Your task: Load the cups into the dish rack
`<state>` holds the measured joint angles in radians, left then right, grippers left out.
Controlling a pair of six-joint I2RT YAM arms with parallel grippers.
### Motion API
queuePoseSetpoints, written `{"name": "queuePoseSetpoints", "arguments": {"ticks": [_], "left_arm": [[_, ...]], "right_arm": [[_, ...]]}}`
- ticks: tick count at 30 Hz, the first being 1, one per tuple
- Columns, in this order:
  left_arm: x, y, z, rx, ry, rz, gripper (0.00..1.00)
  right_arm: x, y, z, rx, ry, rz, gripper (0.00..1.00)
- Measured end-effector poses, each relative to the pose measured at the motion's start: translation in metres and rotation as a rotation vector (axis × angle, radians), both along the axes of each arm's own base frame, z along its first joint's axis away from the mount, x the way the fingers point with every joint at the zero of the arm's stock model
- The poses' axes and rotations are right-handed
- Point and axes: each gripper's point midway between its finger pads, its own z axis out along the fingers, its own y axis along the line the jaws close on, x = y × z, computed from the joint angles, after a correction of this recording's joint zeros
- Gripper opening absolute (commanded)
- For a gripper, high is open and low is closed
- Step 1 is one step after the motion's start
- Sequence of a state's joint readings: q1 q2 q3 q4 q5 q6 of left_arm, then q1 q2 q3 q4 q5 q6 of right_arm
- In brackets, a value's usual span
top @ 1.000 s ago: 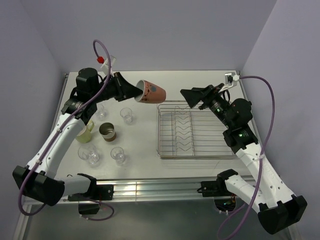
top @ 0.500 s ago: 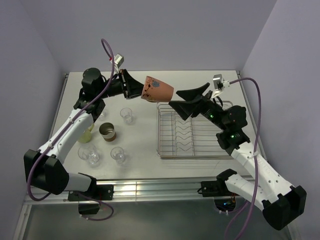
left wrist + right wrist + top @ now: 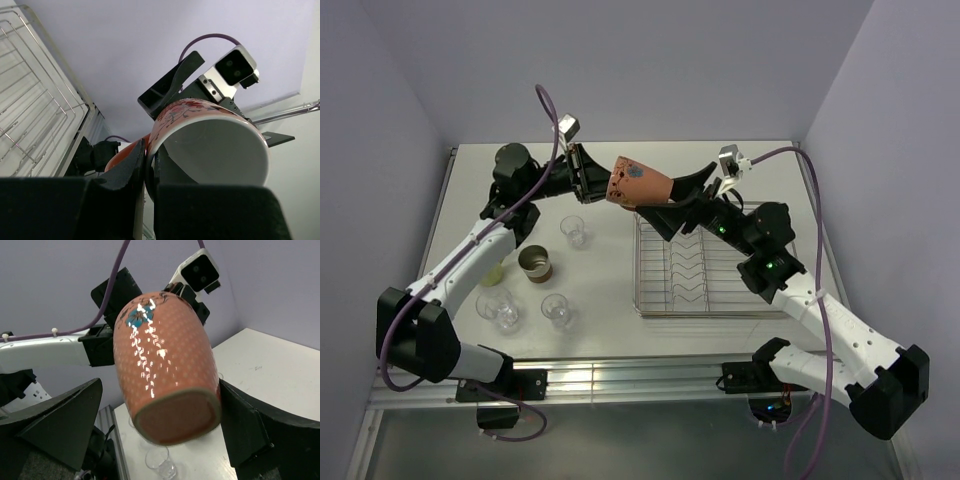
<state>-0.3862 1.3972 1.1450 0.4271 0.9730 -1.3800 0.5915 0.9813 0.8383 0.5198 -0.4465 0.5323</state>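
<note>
Pink mug (image 3: 638, 183): upper centre of frame, airborne, tipped sideways, just above upper-left corner of wire rack (image 3: 712, 312). Left gripper (image 3: 600, 183): pinched narrow on mug rim. Right gripper (image 3: 667, 202): spread wide, flanking mug base. Brown cup (image 3: 535, 264), glasses (image 3: 556, 310): left of frame, on table (image 3: 610, 280).

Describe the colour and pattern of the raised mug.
Terracotta-pink mug with small pale dots and a blue flower; clearest in the right wrist view.
</note>
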Motion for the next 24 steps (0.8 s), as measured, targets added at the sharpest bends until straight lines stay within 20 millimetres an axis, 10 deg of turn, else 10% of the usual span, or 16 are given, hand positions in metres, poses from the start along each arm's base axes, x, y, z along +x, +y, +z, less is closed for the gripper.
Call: {"name": "queuePoseSetpoints", "arguments": {"ticks": [13,18,22,24], "left_arm": [[-0.010,-0.021,-0.007,-0.019,0.013,-0.067,0.00],[-0.012,-0.022,-0.006,-0.029,0.015,-0.073,0.00],[-0.012,-0.023,-0.008,-0.035,0.021,-0.076,0.00],[-0.011,-0.023,-0.009,-0.036,0.026,-0.077,0.06]], "right_arm": [[0.004,0.010,-0.001,-0.011,0.009,-0.016,0.93],[0.005,0.010,-0.001,-0.012,0.005,-0.026,0.53],[0.006,0.010,-0.002,-0.012,0.019,-0.030,0.00],[0.008,0.009,-0.003,-0.010,0.029,-0.039,0.00]]}}
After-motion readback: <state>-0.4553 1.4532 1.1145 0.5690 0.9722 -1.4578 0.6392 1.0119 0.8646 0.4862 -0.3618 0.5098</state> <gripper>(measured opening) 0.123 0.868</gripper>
